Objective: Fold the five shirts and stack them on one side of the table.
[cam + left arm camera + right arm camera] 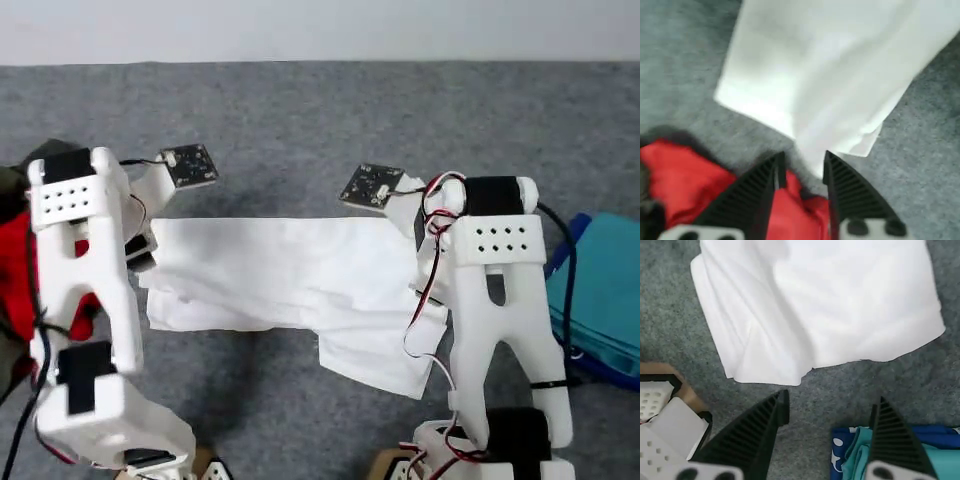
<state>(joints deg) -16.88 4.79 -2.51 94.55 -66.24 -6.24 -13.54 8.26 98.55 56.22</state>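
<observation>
A white shirt (290, 275) lies spread across the grey table (300, 120) between the two arms, with a flap trailing toward the front (375, 360). My left gripper (804, 160) sits at the shirt's left edge. Its jaws are narrowly apart, and a corner of the white shirt (830, 75) reaches just between the tips. My right gripper (832, 405) hovers wide open over bare table beside the white shirt's (820, 305) right edge, holding nothing. A crumpled red shirt (685, 180) lies under the left gripper, seen at the table's left edge (12, 270).
Folded teal shirt (600, 290) on a blue one (845, 452) sits at the right edge, close to the right arm. A dark garment (12, 180) lies beside the red shirt. The right arm's base (665, 415) stands near the front. The back of the table is open carpet.
</observation>
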